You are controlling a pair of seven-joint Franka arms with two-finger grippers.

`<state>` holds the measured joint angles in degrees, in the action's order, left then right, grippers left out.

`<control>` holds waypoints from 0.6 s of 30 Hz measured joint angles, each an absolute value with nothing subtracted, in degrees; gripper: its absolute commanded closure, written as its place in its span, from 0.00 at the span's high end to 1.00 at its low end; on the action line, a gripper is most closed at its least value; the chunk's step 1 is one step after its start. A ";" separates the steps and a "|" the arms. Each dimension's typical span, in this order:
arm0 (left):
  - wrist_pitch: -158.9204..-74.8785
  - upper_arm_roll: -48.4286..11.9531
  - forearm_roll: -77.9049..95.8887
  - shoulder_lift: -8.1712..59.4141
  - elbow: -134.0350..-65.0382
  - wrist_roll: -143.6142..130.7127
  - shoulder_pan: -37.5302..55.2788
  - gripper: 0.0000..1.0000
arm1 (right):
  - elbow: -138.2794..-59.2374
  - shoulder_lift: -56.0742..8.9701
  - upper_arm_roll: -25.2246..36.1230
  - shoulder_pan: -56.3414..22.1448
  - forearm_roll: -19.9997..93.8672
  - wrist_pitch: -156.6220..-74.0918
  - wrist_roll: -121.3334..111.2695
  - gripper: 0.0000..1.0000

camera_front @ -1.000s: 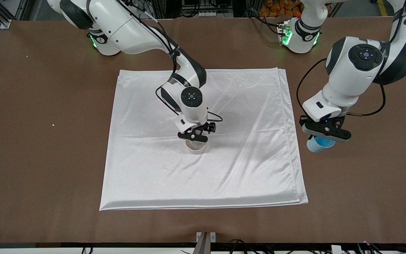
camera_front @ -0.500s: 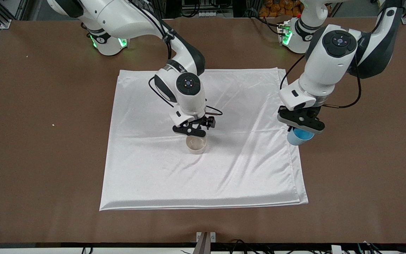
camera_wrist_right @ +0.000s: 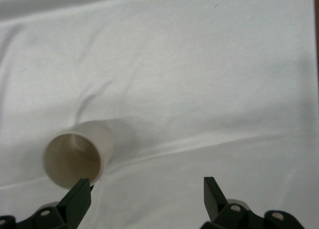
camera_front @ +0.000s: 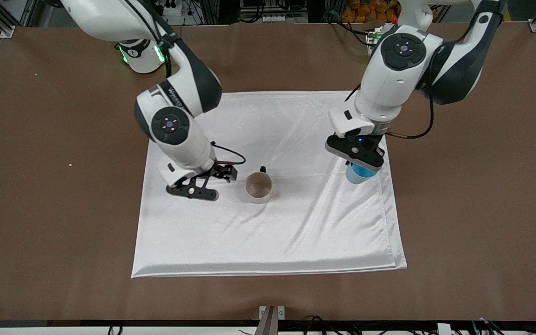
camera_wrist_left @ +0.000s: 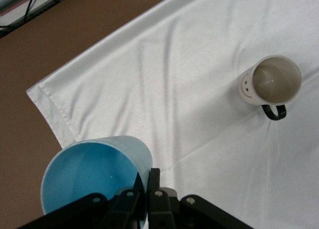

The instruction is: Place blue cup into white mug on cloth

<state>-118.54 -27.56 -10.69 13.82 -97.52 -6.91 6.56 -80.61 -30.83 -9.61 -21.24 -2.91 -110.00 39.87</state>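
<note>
The white mug (camera_front: 258, 187) stands upright near the middle of the cloth (camera_front: 296, 232), its dark handle pointing toward the robots' bases. It also shows in the left wrist view (camera_wrist_left: 271, 82) and the right wrist view (camera_wrist_right: 77, 154). My left gripper (camera_front: 360, 163) is shut on the rim of the blue cup (camera_front: 356, 174) and holds it above the cloth's edge at the left arm's end; the cup's bright blue inside (camera_wrist_left: 89, 181) fills the left wrist view's corner. My right gripper (camera_front: 192, 190) is open and empty over the cloth beside the mug, toward the right arm's end.
The brown table (camera_front: 482, 209) surrounds the cloth on all sides. The cloth has creases and a folded double edge (camera_front: 393, 223) at the left arm's end. A small white speck (camera_front: 70, 164) lies on the table toward the right arm's end.
My right gripper has let go of the mug and moved away toward the right arm's end. My left gripper has carried the blue cup from over the bare table to over the cloth's edge.
</note>
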 measured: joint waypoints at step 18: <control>-116.46 -15.63 -10.69 27.73 -82.11 -8.00 29.23 0.00 | -80.70 -30.48 -9.21 -0.26 -2.87 -106.18 16.20 1.00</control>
